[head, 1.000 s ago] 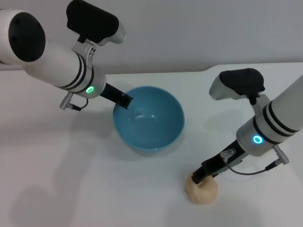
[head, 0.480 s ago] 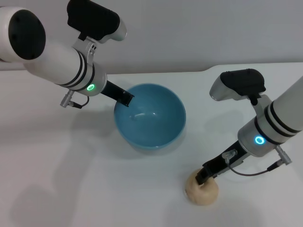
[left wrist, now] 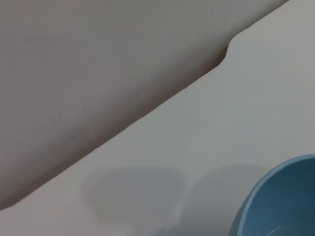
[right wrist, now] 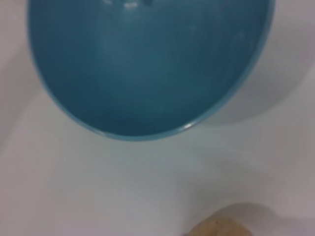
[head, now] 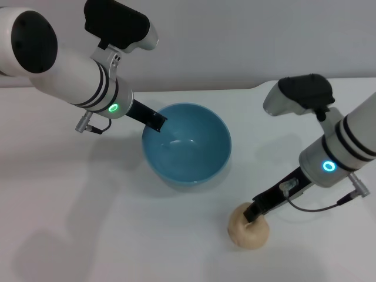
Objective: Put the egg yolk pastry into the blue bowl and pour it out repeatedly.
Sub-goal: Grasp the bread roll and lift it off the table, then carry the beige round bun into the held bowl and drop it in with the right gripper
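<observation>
The blue bowl point(head: 187, 150) stands mid-table, its hollow bare; it also fills much of the right wrist view point(right wrist: 147, 64) and shows as a rim arc in the left wrist view point(left wrist: 280, 196). My left gripper point(head: 155, 123) sits at the bowl's left rim, shut on it. The egg yolk pastry point(head: 247, 229), a tan lumpy ball, is in front of the bowl to the right, and a sliver of it shows in the right wrist view point(right wrist: 216, 228). My right gripper point(head: 254, 212) reaches down onto its top and is closing on it.
The white table point(head: 88, 223) ends at a back edge with a notch point(left wrist: 224, 54) behind the bowl, against a grey wall. Open tabletop lies to the left and front of the bowl.
The right arm has risen and shifted slightly, and the pastry has come up a little with it. The bowl and the left gripper have crept a bit to the right.
</observation>
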Available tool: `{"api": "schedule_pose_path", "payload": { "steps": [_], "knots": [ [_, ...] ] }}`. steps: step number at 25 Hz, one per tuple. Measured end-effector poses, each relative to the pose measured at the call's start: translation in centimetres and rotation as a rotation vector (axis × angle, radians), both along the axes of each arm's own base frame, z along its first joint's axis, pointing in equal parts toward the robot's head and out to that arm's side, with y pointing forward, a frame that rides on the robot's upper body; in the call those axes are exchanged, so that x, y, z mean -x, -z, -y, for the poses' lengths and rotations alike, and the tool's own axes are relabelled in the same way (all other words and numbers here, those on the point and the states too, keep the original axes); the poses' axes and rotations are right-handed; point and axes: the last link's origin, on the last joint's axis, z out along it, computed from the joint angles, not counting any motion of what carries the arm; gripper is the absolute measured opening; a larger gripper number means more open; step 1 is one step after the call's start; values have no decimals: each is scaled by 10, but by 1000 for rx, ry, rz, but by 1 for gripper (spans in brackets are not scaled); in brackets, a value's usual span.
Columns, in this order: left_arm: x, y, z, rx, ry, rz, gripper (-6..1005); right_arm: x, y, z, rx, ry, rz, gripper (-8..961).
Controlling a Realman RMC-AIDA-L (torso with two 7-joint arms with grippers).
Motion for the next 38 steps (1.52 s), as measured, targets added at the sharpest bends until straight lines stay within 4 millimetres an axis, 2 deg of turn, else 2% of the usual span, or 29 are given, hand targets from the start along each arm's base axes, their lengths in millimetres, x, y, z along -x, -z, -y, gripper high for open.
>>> {"api": "schedule_pose_path", "payload": {
  "steps": [4,12,17,19,21,26,31,36,38],
  "knots": [
    [0,0,0,2,-1,-1,2,10,-12,1,-4,-30,-31,204],
    [2,1,4,23,-13,-11,1,47,-60,-2,-116,-138,-170,127],
    [-5,4,8,48,7,-18,1,61,-84,-20,-242,-173,-234,108],
    [-11,5,10,58,32,-20,1,64,-85,-28,-279,-187,-264,101],
    [-19,7,14,63,56,-17,1,64,-75,-38,-284,-216,-296,93],
    [-27,8,17,64,63,-8,1,62,-58,-46,-267,-220,-303,76],
    [-37,11,23,85,87,12,2,67,-53,-48,-253,-226,-315,74],
    [-32,10,25,82,77,18,2,64,-67,-54,-307,-204,-343,240],
    [-32,10,25,80,76,19,2,59,-76,-54,-329,-183,-355,249]
  ]
}}
